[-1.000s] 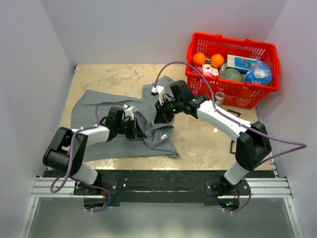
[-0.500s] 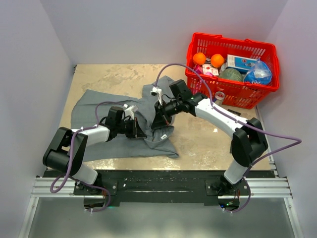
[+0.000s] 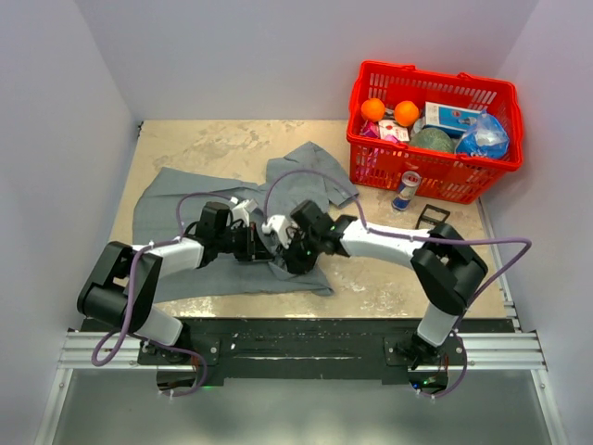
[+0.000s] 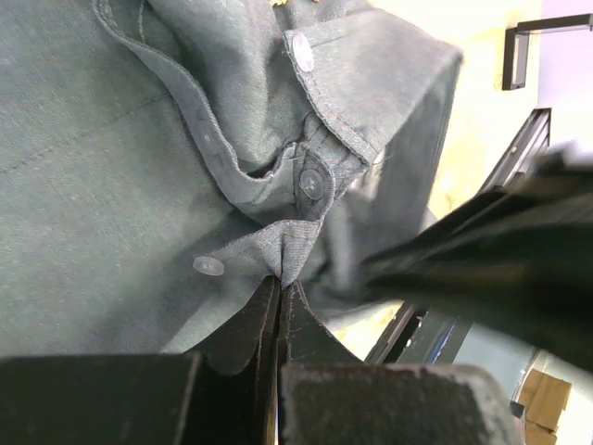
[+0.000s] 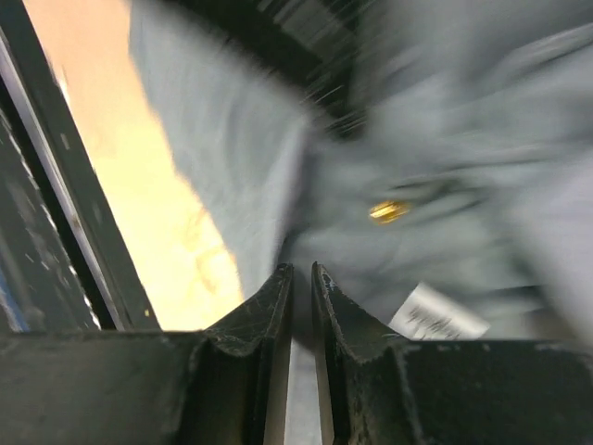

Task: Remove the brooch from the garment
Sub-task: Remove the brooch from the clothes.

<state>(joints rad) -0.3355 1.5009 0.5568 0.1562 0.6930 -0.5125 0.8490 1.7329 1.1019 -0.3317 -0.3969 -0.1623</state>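
Observation:
The grey shirt (image 3: 167, 209) lies crumpled on the table's left half. My left gripper (image 3: 266, 247) is shut on a small fold of its button placket (image 4: 281, 252), beside small white buttons (image 4: 312, 183). My right gripper (image 3: 285, 257) is low over the shirt right next to the left one, its jaws almost together with only a thin slit and nothing seen between them. In the blurred right wrist view the small gold brooch (image 5: 387, 211) is pinned in the cloth just above and right of the fingertips (image 5: 278, 283), near a white label (image 5: 437, 315). The brooch is hidden in the top view.
A red basket (image 3: 435, 181) with oranges (image 3: 373, 109) and packets stands at the back right. A blue and silver can (image 3: 405, 190) and a small black frame (image 3: 431, 215) are in front of it. The black rail runs along the near edge (image 3: 296, 336).
My right arm has swung from the shirt's far side down and toward the near edge to beside the left gripper. The shirt's raised part has dropped. The left gripper keeps its hold.

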